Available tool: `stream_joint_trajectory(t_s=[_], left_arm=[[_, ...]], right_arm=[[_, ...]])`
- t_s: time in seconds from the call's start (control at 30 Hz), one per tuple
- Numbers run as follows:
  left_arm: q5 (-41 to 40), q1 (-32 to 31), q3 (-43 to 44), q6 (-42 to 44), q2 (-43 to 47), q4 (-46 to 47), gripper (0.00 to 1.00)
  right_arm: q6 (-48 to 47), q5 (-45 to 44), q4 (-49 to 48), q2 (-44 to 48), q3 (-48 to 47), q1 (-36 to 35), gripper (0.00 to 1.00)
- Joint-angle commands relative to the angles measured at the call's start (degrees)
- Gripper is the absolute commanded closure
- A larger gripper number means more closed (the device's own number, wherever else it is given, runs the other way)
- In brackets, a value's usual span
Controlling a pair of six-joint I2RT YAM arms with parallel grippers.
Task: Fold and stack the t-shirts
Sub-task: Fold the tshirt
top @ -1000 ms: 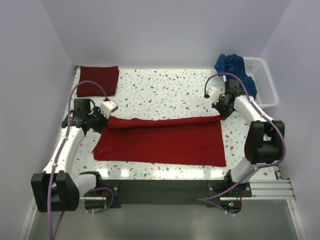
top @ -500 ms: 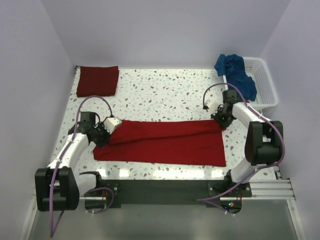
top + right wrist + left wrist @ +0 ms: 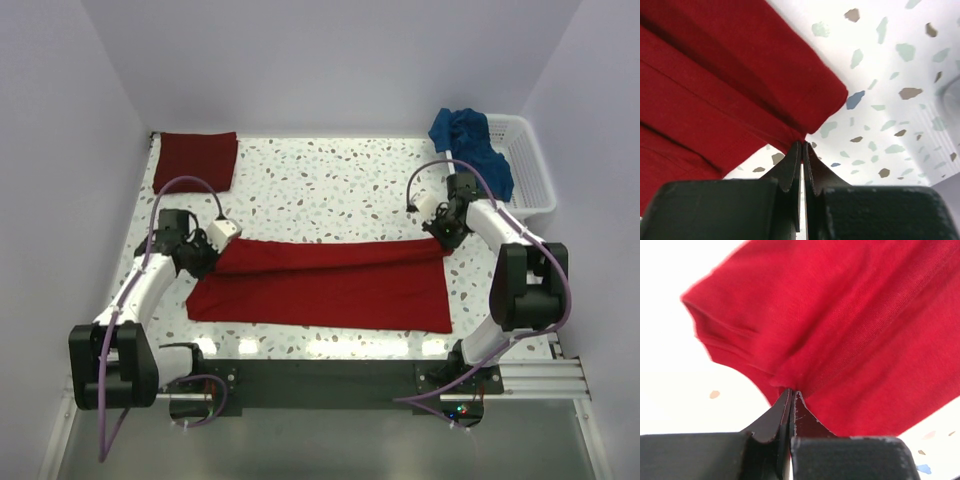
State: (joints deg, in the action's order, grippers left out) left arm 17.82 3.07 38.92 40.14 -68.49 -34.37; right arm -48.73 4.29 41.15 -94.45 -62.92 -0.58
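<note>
A bright red t-shirt lies spread across the near half of the table, its far edge lifted into a fold. My left gripper is shut on that fold's left end, red cloth pinched at its tips. My right gripper is shut on the fold's right end, tips closed on the cloth. A folded maroon t-shirt rests at the far left corner. A blue t-shirt hangs crumpled over the basket's rim.
The white lattice basket stands at the far right beside the right arm. Speckled tabletop lies between the maroon shirt and the basket. Walls close in on three sides.
Both grippers carried the held edge toward the near side, then back a little toward the far side, keeping the fold stretched between them.
</note>
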Motion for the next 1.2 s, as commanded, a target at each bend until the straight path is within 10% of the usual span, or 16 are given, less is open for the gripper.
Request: stream_joint_trajectory(t_s=[0.0,0.7,0.77,0.97,1.17], left_arm=[[-2.1,0.6,5.6,1.3,-0.1,-0.3,1.00],[-3.1,0.6,4.7,4.1,-2.3,0.0,1.00],[-3.0,0.7,4.4,5.4,-1.8,-1.2,1.00],[1.2,0.6,5.6,10.0,0.8,-6.3,0.72],[7.1,0.7,10.6,5.1,-3.1,-6.2,0.64]], right_arm=[[-1.9,-0.3,3.1,2.7,-3.0,0.5,1.00],[-3.0,-0.1,6.0,3.4,2.9,0.4,1.00],[-3.5,0.4,8.5,3.0,2.1,0.4,0.86],[-4.7,4.5,16.7,4.8,-3.1,0.4,0.59],[4.4,7.6,16.5,0.0,-9.9,0.1,0.62]])
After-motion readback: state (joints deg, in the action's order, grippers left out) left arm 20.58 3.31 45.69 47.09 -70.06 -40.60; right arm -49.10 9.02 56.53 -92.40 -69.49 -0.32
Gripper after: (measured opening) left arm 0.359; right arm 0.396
